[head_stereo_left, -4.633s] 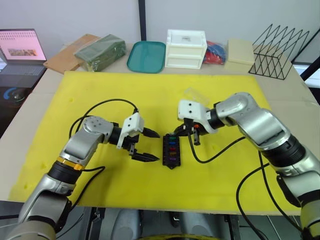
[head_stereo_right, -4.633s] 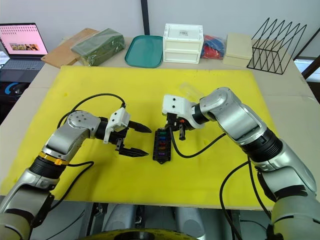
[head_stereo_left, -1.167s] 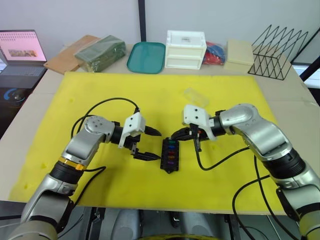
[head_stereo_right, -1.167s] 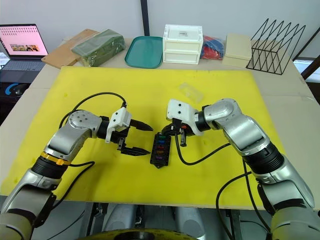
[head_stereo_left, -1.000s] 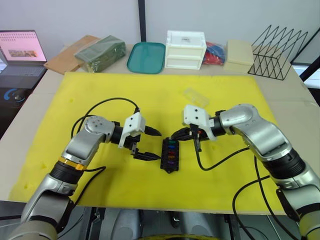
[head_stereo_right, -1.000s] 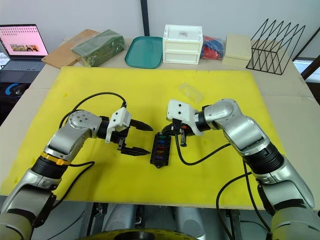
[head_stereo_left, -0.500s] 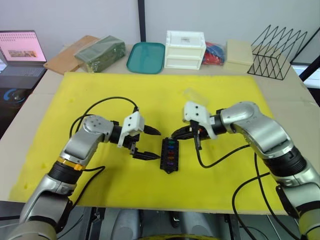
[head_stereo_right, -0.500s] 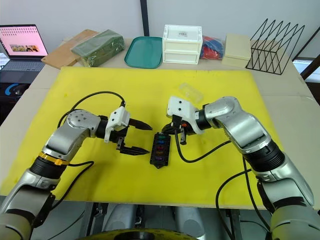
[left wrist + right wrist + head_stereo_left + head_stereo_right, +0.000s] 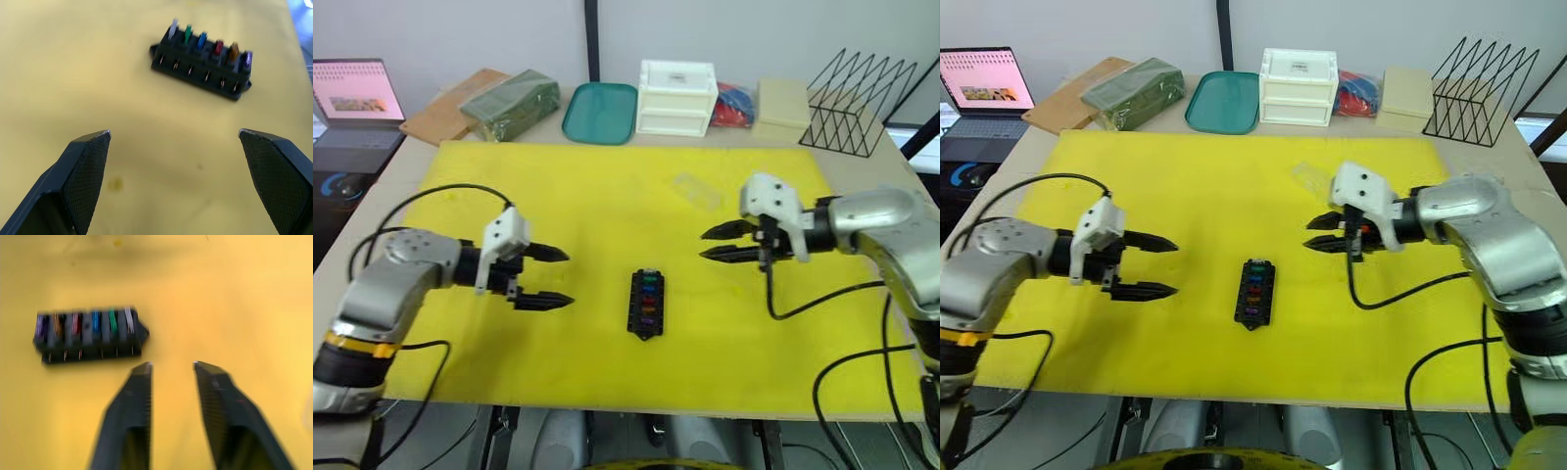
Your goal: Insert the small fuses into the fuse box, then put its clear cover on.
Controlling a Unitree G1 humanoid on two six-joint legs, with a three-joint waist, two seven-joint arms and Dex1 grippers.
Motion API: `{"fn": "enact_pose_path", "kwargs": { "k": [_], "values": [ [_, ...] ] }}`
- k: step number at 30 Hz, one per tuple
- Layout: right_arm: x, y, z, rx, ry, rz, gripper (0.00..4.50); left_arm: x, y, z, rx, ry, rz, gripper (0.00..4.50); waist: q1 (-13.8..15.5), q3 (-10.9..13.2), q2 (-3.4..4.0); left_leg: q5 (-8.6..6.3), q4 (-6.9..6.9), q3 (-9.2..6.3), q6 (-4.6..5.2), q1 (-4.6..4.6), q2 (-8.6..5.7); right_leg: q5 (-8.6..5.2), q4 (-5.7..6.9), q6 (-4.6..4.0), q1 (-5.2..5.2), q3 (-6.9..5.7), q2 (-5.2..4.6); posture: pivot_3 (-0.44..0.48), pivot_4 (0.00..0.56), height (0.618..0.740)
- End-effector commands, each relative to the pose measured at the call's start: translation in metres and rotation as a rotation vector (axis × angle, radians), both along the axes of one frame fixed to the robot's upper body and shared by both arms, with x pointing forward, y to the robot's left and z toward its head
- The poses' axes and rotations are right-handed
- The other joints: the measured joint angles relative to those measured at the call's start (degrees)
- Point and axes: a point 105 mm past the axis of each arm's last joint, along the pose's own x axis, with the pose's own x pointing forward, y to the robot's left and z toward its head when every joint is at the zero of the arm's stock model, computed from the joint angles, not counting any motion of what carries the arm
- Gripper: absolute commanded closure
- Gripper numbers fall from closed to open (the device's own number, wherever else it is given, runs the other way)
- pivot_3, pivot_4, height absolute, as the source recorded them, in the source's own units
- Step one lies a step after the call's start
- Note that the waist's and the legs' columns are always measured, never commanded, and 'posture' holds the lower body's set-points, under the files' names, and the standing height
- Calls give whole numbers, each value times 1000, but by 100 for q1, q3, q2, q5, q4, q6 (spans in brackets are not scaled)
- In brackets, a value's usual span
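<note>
Fuse box (image 9: 646, 304) midway between two empty pincers, left (image 9: 549, 277) wide, right (image 9: 717, 244) ajar.

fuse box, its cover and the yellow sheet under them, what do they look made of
Fuse box: likely hard black plastic, matte moulded block with coloured fuses seated in a row.
Clear cover: probably thin transparent plastic, since the yellow shows through it.
Yellow sheet: looks like soft foam or rubber matting, dull and faintly mottled, though I can't be sure.
</note>
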Motion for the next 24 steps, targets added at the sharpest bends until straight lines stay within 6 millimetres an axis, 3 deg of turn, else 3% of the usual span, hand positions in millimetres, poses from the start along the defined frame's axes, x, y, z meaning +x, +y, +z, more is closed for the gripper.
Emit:
{"fn": "enact_pose_path", "kwargs": {
  "k": [1, 6, 13, 24],
  "values": [
    [-3, -25, 18, 3, -68, -93, 1505, -4, 14, 17, 11, -58, 50, 0, -4, 0, 0, 0, 0, 0, 0, 2, 0, 0, 0, 0, 1, 1, 1, 0, 150, 740],
    [-9, -53, 11, -15, -52, -195, 65, -4, 30, 22, 9, -68, 138, 0, 1, 1, 0, -1, -6, 6, 1, 34, 0, -2, -5, -1, 30, 7, 4, 0, 150, 740],
    [11, -45, 12, 30, -102, -221, 65, -5, 16, 21, -15, -70, 103, 0, -39, 1, 0, -1, -6, 13, 0, 45, 1, -2, -9, -1, 38, 14, 8, 0, 150, 740],
    [112, -9, 11, 90, -87, -327, 65, -9, -30, 14, -94, -90, -23, 0, -38, 5, 4, 0, -9, 23, 0, 39, 0, 0, -7, -1, 29, 29, 10, 0, 150, 740]
  ]
}}
